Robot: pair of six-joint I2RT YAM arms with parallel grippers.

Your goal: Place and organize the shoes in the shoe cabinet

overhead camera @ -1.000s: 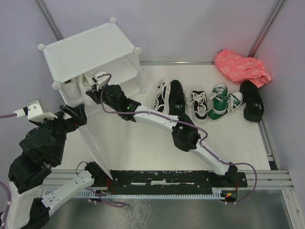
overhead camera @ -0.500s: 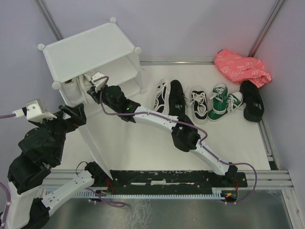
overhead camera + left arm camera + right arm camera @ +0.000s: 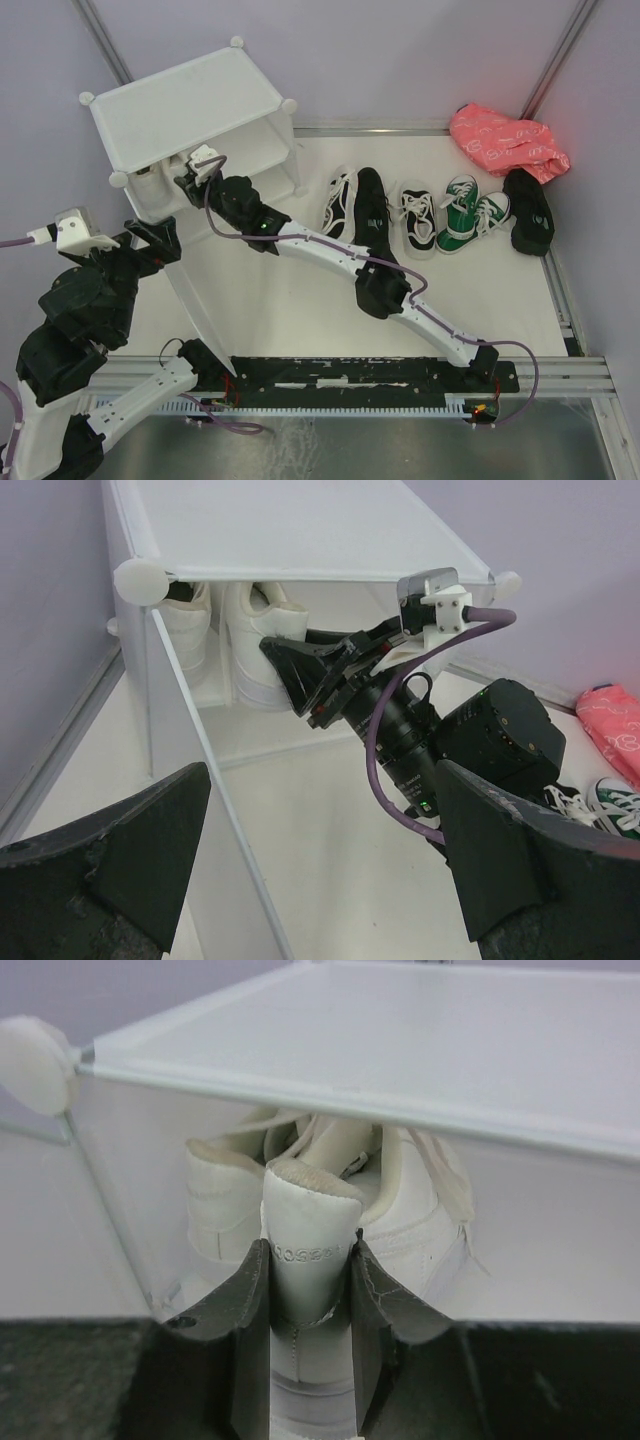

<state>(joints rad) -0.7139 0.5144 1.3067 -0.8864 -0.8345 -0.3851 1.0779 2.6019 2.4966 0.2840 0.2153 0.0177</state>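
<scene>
Right wrist view puts the right end effector (image 3: 308, 1260) at the open front of the shoe cabinet (image 3: 400, 1040). Its 2 fingers (image 3: 250, 1300) flank the heel of a white sneaker (image 3: 400, 1220) standing inside, under the top panel. Both fingers lie against the heel tab, gripping it between them. A 2nd white sneaker (image 3: 215, 1210) stands just beside it, on the left of that view, also inside.

From the top external camera, the cabinet sits at the far left of the table (image 3: 300, 300), with its door panel (image 3: 195, 300) swung out toward the near edge. The left end effector (image 3: 150, 245) hangs beside that door, fingers spread wide and holding nothing.

Right of the cabinet, 6 shoes lie in a row on the table: a black-and-white sneaker (image 3: 341, 203), a plain black shoe (image 3: 372, 212), a black sneaker with white laces (image 3: 416, 220), 2 green sneakers (image 3: 458, 215) and another black shoe (image 3: 528, 210). A pink bag (image 3: 508, 140) lies in the far right corner.
</scene>
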